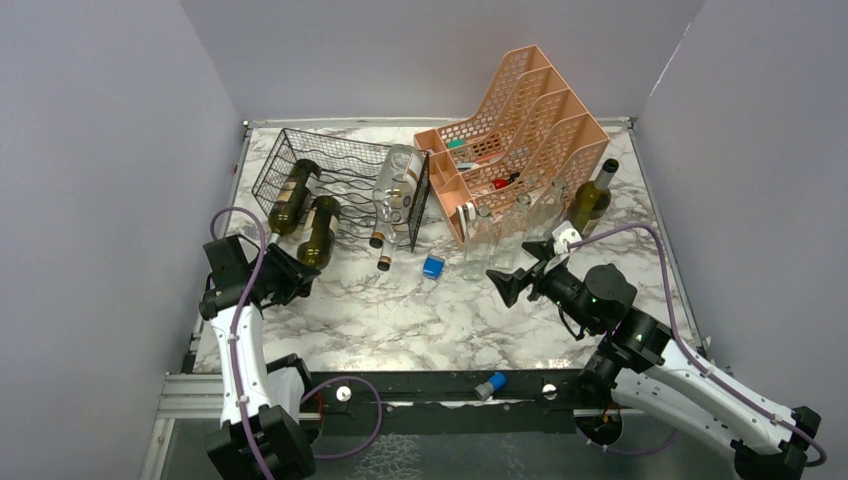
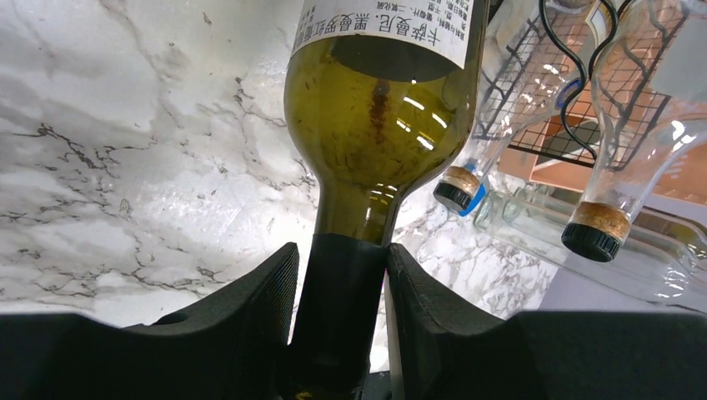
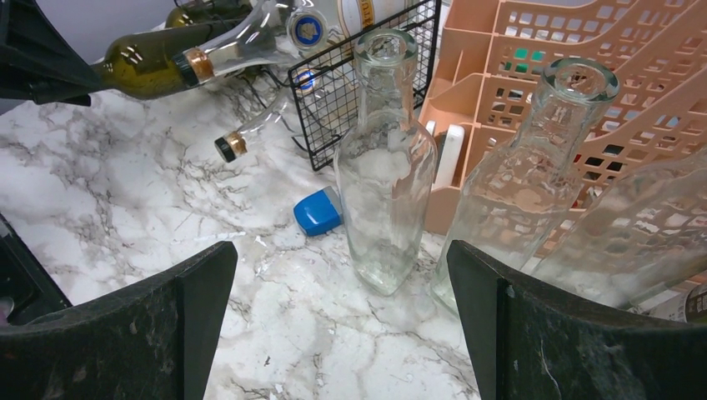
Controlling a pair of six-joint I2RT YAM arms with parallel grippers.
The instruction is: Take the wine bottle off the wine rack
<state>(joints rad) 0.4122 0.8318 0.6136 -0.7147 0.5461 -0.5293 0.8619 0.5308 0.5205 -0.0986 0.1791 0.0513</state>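
The black wire-mesh wine rack [image 1: 345, 165] stands at the back left of the marble table. Two olive-green wine bottles lie at its left. The nearer one [image 1: 320, 232] points its neck out toward my left gripper [image 1: 298, 276]. In the left wrist view, the left gripper [image 2: 338, 279] is shut on that bottle's black-capped neck, below the green shoulder [image 2: 375, 117]. The other green bottle [image 1: 291, 197] lies behind it. My right gripper [image 1: 522, 283] is open and empty near the middle right. It also shows in the right wrist view [image 3: 342, 325].
Clear corked bottles [image 1: 397, 185] lie in the rack's right side with their necks sticking out [image 2: 594, 229]. A peach organizer [image 1: 520, 130] stands at the back right. Before it stand clear glass bottles [image 3: 385, 167] and a green bottle [image 1: 592, 198]. A blue block [image 1: 433, 266] lies on the table.
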